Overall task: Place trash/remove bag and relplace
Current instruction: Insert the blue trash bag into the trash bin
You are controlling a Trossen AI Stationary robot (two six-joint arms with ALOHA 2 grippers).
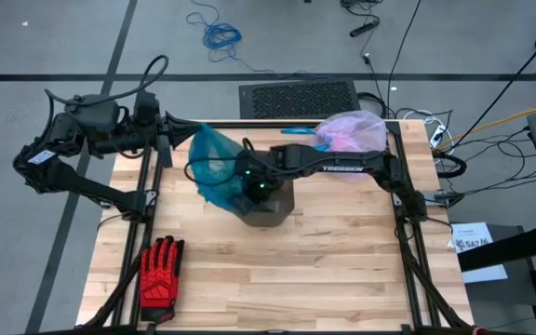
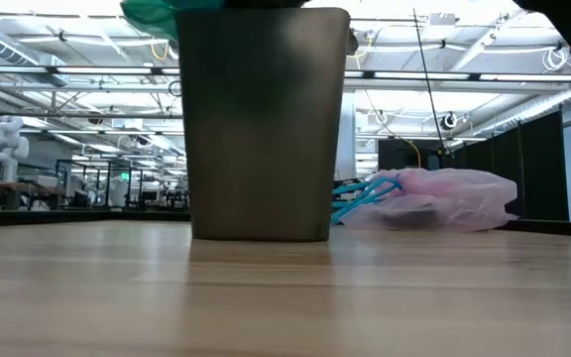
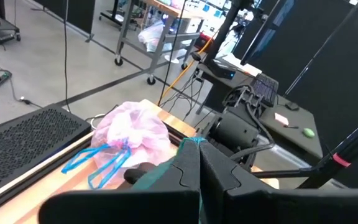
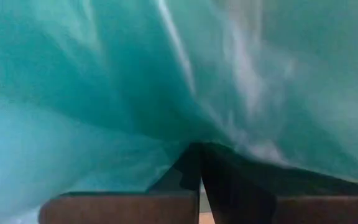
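A dark grey bin point(image 1: 273, 207) stands upright at the table's middle, also seen in the low view point(image 2: 263, 124). A teal plastic bag point(image 1: 214, 166) is spread between the bin's left rim and my left gripper point(image 1: 190, 130), which is shut on it at the far left. My right gripper point(image 1: 242, 177) reaches in from the right over the bin's mouth and is shut on the same teal bag point(image 4: 104, 93). The pale pink bag point(image 1: 352, 130), tied with blue drawstrings point(image 3: 101, 165), lies on the table at the far right. The trash is in the pink bag. My left gripper pinches a bunched bit of the teal bag's edge point(image 3: 193, 144) between its two fingers, coming roughly level from the table's left. The bag hangs above the table from there toward the bin. My right gripper pinches the teal film point(image 4: 194, 142) between its shut fingertips, slanting down from the table's right above the bin's mouth. The film drapes over and around the fingers; one layer or several, I cannot tell.
A red-and-black work glove point(image 1: 159, 270) lies near the table's front left corner. The near half of the table point(image 1: 324, 279) is bare wood. Black frame rails point(image 1: 408, 186) run along the table's left and right sides.
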